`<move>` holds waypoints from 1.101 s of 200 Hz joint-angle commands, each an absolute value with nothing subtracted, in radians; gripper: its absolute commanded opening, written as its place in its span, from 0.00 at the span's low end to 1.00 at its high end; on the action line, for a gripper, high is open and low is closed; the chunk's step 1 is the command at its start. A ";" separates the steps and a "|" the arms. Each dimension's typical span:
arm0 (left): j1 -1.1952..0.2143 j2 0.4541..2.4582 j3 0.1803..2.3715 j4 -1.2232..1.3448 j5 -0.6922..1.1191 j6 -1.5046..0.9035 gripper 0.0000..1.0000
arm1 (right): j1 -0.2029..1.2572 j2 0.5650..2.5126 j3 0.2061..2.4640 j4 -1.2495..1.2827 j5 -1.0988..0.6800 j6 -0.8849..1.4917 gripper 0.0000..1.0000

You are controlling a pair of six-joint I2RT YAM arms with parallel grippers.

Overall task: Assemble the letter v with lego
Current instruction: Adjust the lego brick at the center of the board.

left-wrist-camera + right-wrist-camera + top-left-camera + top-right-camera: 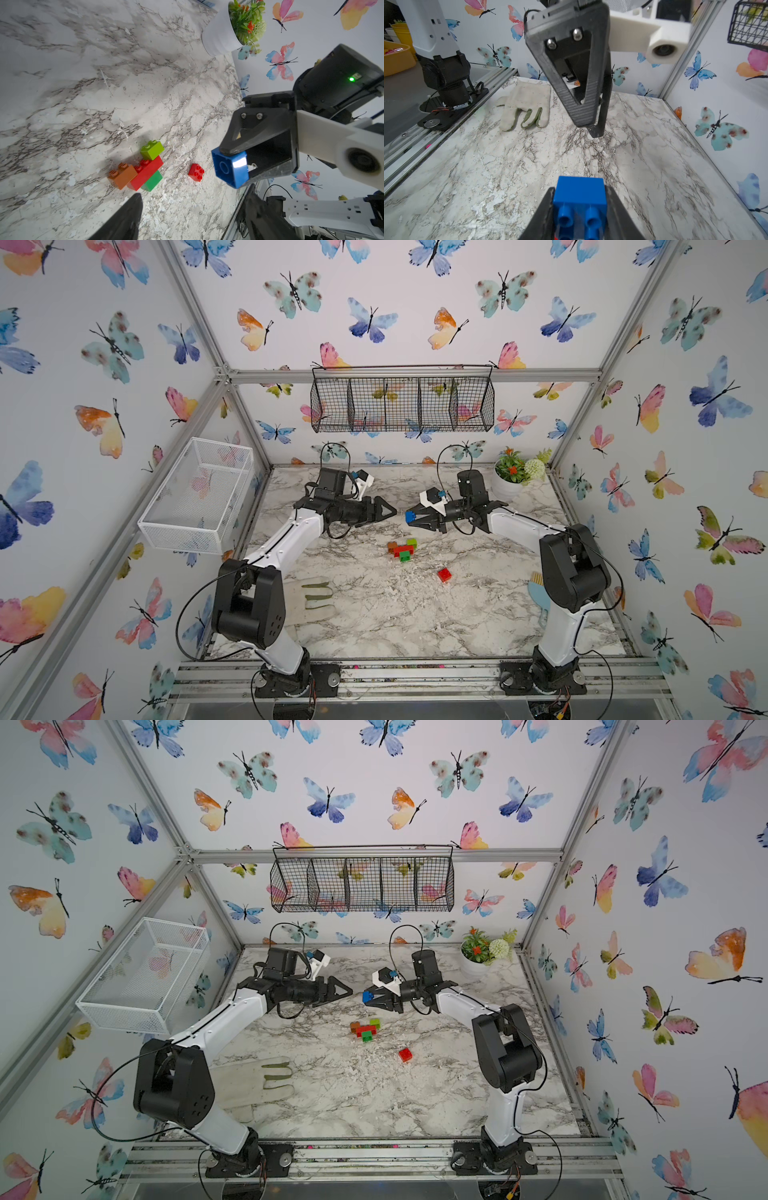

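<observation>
- Far left, I see a white wire-mesh basket (195, 497) hanging on the side wall, above the edge of the marble-patterned surface (374, 626).
- A pale cloth work glove (309, 601) lies flat on the surface beside the left arm, well apart from the bricks.
- The left pincer (392, 512) hangs above the surface and points toward the right one. The left wrist view shows its 2 fingers spread, with nothing between them.
- Just nearer me than the 2 pincers, 4 bricks sit joined on the surface:
  - The long red studded brick (147, 172) is in the middle.
  - The orange square brick (122, 175) touches 1 end of it.
  - The lime green square brick (152, 148) sits on top of the other end.
  - The dark green square brick (153, 180) is pressed low against its side; I cannot tell how far it goes underneath.
- The right pincer (417, 518) faces the left one, tips near each other but apart. It is clamped on the blue square plastic brick (580, 193), which it holds in the air with the studs toward the right wrist camera.
- The small red square brick (444, 574) lies alone on the surface, studs up, near the cluster but not touching it.
- A white pot of artificial flowers (505, 485) stands in the far right corner.
</observation>
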State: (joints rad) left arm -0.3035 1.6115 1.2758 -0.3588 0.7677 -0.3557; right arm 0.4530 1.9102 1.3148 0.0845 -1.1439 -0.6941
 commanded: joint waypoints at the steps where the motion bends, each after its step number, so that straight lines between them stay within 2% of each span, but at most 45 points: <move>1: -0.344 1.630 1.319 -0.389 0.688 -0.352 0.78 | 0.450 1.942 1.366 -0.031 -1.183 -0.783 0.06; 24: -0.406 1.654 1.352 -0.387 0.624 -0.368 0.77 | 0.449 1.954 1.384 -0.054 -1.185 -0.779 0.06; 79: -0.444 1.729 1.383 -0.387 0.581 -0.435 0.64 | 0.449 1.947 1.359 0.024 -1.176 -0.730 0.06; 108: -0.465 1.763 1.403 -0.387 0.559 -0.473 0.61 | 0.451 1.948 1.358 0.046 -1.147 -0.712 0.06; 141: -0.483 1.797 1.417 -0.385 0.551 -0.510 0.47 | 0.454 1.950 1.346 0.086 -1.049 -0.672 0.07; 168: -0.491 1.823 1.420 -0.387 0.567 -0.524 0.42 | 0.457 1.945 1.332 0.101 -1.004 -0.672 0.08; 184: -0.492 1.827 1.420 -0.387 0.566 -0.528 0.32 | 0.457 1.941 1.327 0.109 -0.996 -0.670 0.08; 200: -0.490 1.826 1.423 -0.387 0.563 -0.535 0.18 | 0.459 1.940 1.328 0.109 -0.979 -0.660 0.13; 220: -0.488 1.822 1.432 -0.394 0.547 -0.550 0.15 | 0.459 1.927 1.323 0.122 -0.957 -0.622 0.32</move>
State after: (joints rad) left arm -0.4835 1.8046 1.4227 -0.3496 0.5697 -0.5510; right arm 0.4564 1.9419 1.3190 0.0597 -0.9672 -0.6796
